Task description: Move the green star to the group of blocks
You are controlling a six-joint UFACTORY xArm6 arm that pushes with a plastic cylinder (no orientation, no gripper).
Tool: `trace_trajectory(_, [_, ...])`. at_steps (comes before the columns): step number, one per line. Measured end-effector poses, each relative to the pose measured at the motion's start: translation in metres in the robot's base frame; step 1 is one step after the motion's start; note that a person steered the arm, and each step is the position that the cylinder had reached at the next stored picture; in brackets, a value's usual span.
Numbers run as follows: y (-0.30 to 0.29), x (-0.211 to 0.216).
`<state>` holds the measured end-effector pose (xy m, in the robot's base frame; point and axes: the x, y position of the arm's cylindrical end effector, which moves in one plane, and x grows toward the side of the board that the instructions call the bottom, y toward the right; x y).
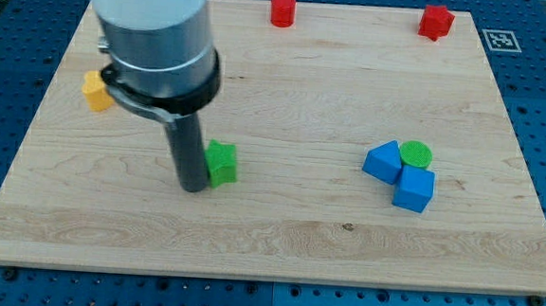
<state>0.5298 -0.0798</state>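
- The table (pixel 277 239) is a pale wooden board on a blue perforated base; it carries every block in view.
- The arm (pixel 152 32) comes down from the view's top left, a wide grey cylinder narrowing to a dark rod.
- There is no hand on this arm, so nothing is clenched or released; my tip (pixel 193 188) does the work by pushing.
- The group (pixel 403 172) lies toward the view's right: two blue blocks and a green disc (pixel 416 154), all touching.
- The green star (pixel 221 162) sits left of centre, well apart from the group, with bare board between them.
- My tip stands against the star's left side, touching or just beside it; I cannot tell which.
- Two red blocks (pixel 282 9) (pixel 436 22) sit near the top edge, and a yellow block (pixel 95 92) near the left edge, partly behind the arm.
- Risks, as I judge them: my tip seems to meet the star slightly low of its middle, so a push to the right could spin the star or let it slip off toward the top.
- A push carried too hard could knock the group apart.
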Motion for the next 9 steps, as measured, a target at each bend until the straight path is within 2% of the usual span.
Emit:
trace_trajectory(1, [0.02, -0.006])
trace_trajectory(3, [-0.015, -0.026])
trace_trajectory(4, [-0.012, -0.028])
trace_trajectory(7, [0.097, -0.041])
trace_trajectory(9, [0.09, -0.077])
